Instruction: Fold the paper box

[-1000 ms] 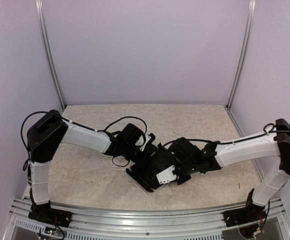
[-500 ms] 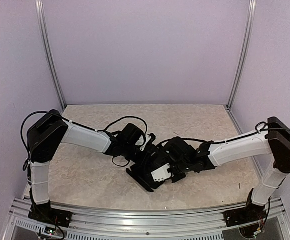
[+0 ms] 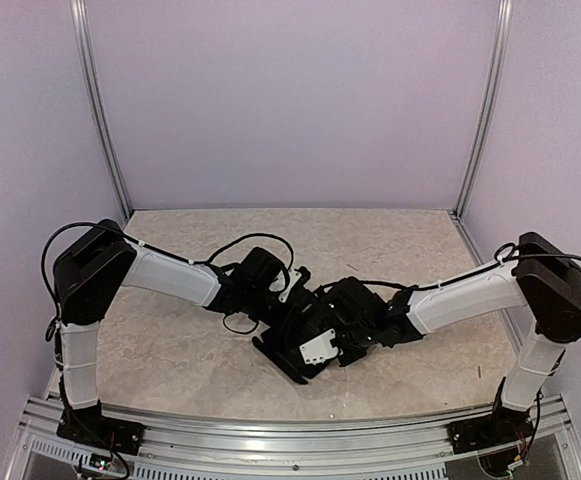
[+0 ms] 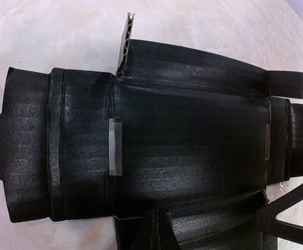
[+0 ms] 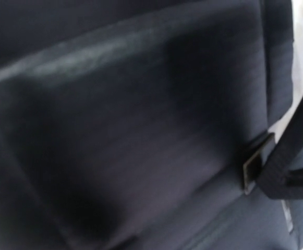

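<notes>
Black cardboard, the paper box (image 3: 278, 357) lies by the near edge of the bench (image 3: 170, 350), bare surface around. Left jaws clenched; right jaws' state unclear.

Top view: the paper box (image 3: 280, 362) is mostly covered by the left gripper (image 3: 305, 315) and right gripper (image 3: 322, 335). Only its near-left edge shows. The fingertips of both grippers merge with the black card and cannot be separated.

Left wrist view: the bottom of the picture cuts off the box's lower edge.

Right wrist view: heavily blurred. The box runs off on 3 sides, and folds and slots are indistinct. Only 1 finger (image 5: 289, 161) shows, cropped at the right edge, so the jaw stance is undetermined.
</notes>
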